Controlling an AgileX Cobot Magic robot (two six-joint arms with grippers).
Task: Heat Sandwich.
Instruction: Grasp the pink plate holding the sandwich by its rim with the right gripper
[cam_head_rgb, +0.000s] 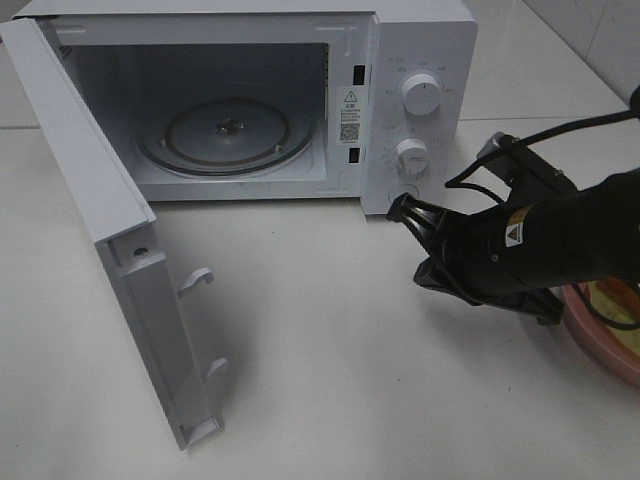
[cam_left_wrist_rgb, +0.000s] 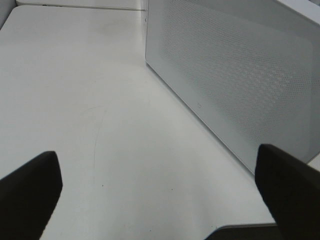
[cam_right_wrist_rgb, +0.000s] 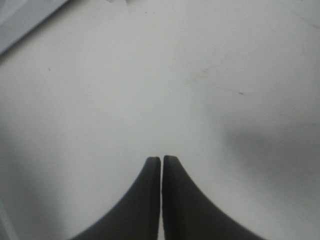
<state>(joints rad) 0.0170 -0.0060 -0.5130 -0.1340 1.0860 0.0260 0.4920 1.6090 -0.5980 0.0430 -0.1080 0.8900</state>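
Across the white table (cam_head_rgb: 320, 400), the microwave (cam_head_rgb: 420, 60) stands with its door (cam_head_rgb: 90, 200) swung wide to the left and nothing on the glass turntable (cam_head_rgb: 225, 135). At the right edge, the right arm (cam_head_rgb: 560, 240) covers most of the pink plate (cam_head_rgb: 600, 347). Only a pale yellowish sliver of what I take for the sandwich (cam_head_rgb: 608, 298) peeks out beneath it, too little to tell how its long side runs. The right gripper (cam_head_rgb: 397, 208) has its fingers pressed together on nothing and points at the microwave's lower front corner, so the sandwich lies behind the fingertips, back under the wrist. The left gripper (cam_left_wrist_rgb: 160, 200), fingers spread wide and empty, sits beyond the door's outer face, well apart from the plate. I'd say the right arm is nearer, but it must draw back and turn first.
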